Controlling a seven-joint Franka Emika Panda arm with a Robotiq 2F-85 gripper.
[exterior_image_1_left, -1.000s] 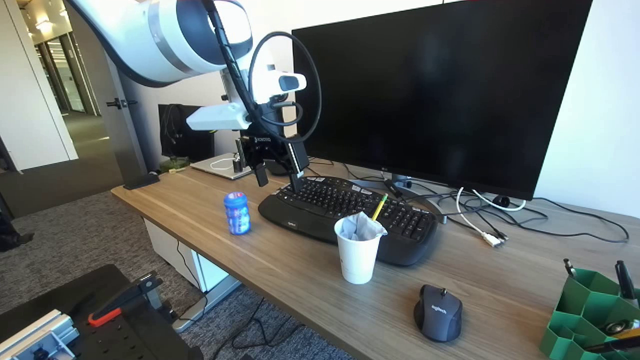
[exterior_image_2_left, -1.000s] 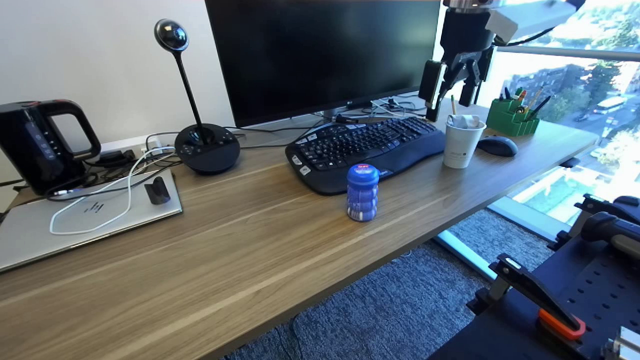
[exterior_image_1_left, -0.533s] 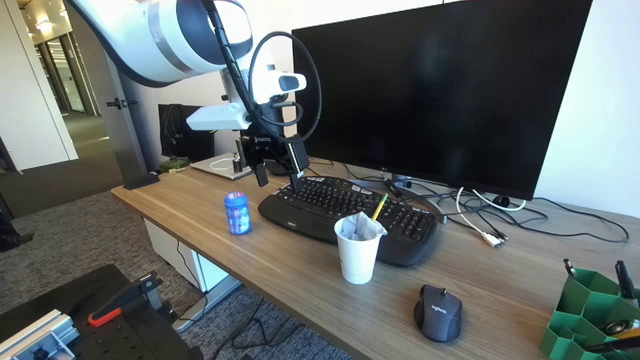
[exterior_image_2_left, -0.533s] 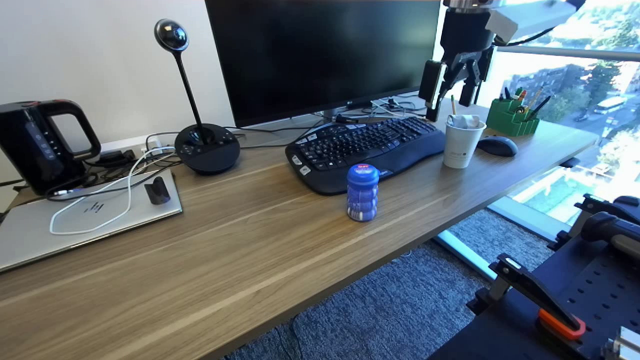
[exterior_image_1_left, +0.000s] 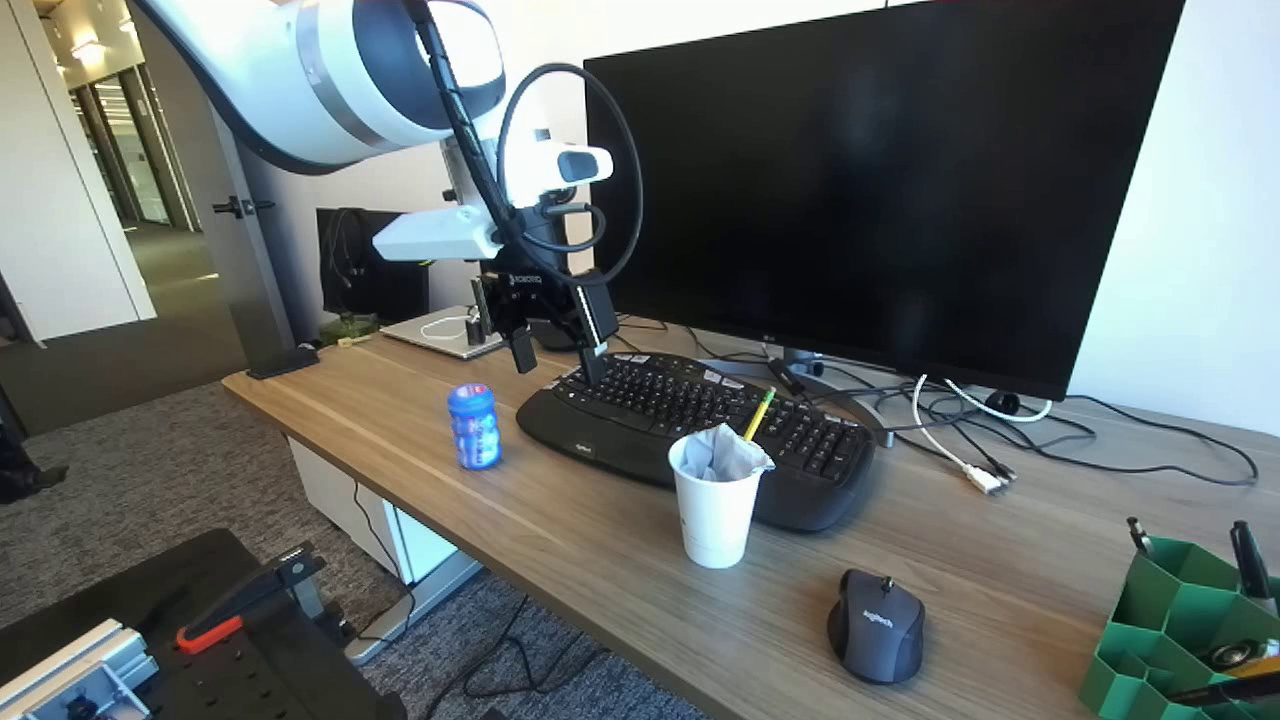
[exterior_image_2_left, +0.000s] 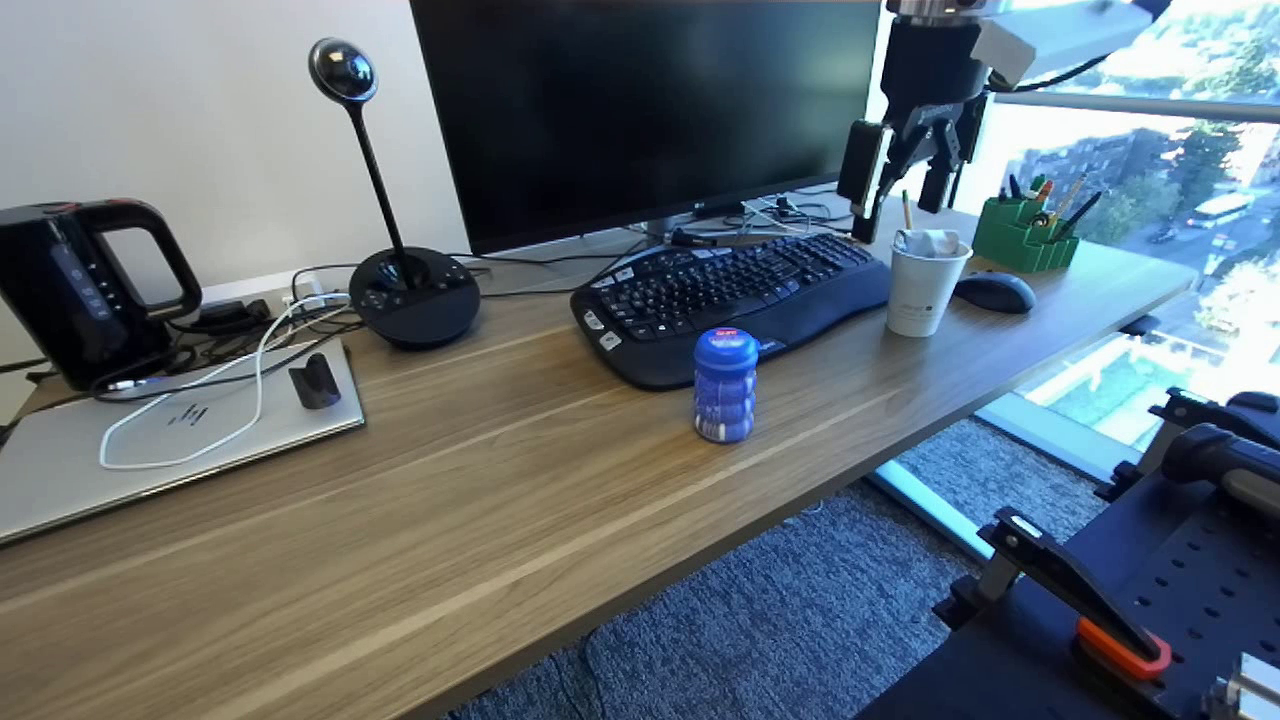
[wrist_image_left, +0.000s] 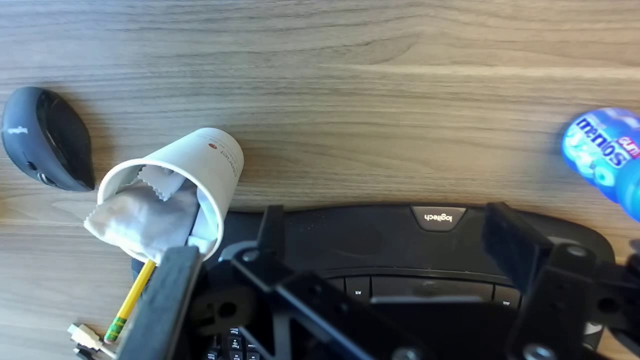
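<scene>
Wht arm (exterior_image_1_left: 280, 85), blk tool (exterior_image_1_left: 559, 368).

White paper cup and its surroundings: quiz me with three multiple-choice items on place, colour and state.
1. Where is the white paper cup?
A: on the silver laptop; B: on the wooden desk; C: on the grey carpet.

2. What colour is the honeycomb pen holder?
A: green; B: red; C: white.

3. How is the black two-fingered gripper?
A: shut on the cup; B: shut on the holder; C: open.

1 B: its base meets the wood. 2 A: its walls show green. 3 C: its fingers stand apart.
</scene>
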